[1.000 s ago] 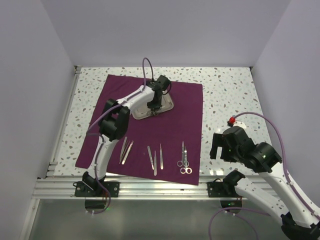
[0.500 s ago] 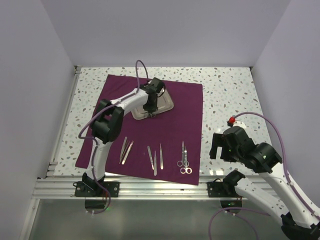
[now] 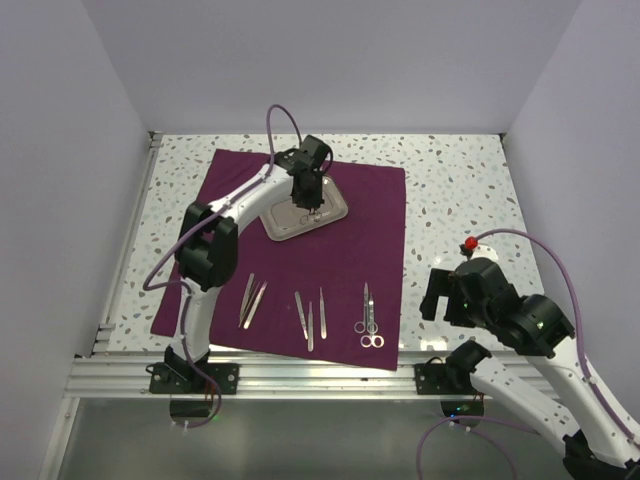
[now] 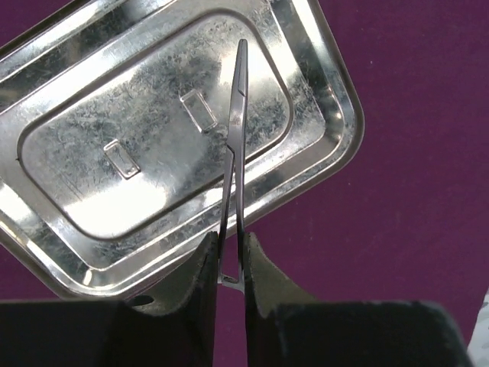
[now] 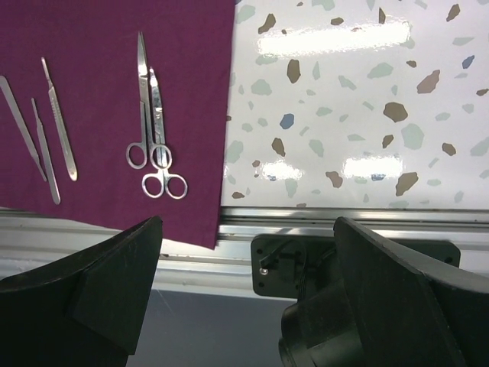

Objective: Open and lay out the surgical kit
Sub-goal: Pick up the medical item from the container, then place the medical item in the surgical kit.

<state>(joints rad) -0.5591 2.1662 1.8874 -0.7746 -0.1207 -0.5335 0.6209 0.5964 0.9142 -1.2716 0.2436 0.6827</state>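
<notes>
The dark purple cloth wrap lies spread flat on the table. The steel tray sits on its far half, shown close up in the left wrist view. My left gripper hangs over the tray, its jaws shut on a slim silver ring-handled tool that points out across the tray. Two pairs of ring-handled scissors lie on the cloth's near right. Tweezers lie in a row to their left. My right gripper stands open and holds nothing, off the cloth's right edge.
The cloth's near right corner reaches the aluminium rail at the table's front. Speckled tabletop lies bare to the right of the cloth. Walls close in the left, back and right sides.
The left gripper has narrowed onto the ring-handled tool and shifted slightly back over the tray, its wrist turning and its elbow swinging left. The right arm has barely moved.
</notes>
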